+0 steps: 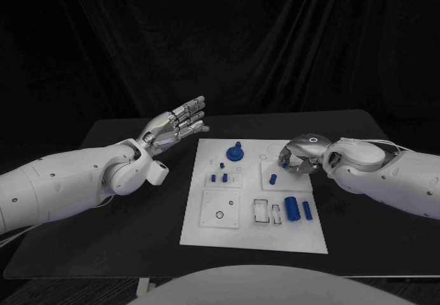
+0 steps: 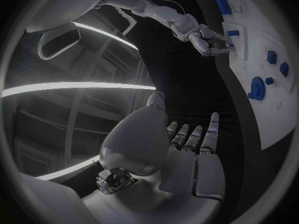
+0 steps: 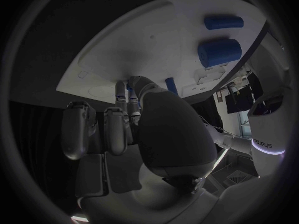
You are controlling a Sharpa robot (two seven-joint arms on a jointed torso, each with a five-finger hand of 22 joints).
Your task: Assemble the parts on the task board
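Left hand (image 1: 176, 124) hovering open, upper left of board (image 1: 209, 235) | right hand (image 1: 301, 154) curling over board's upper right, grip unclear

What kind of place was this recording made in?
Probably a robot test or demo booth rather than a workshop floor: a black table backed by dark curtains, a white task board with small blue parts, and bright light strips overhead.

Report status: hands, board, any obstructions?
Left hand open, off the task board. Right hand curled over the board's right edge, grip unclear. Nothing blocking.
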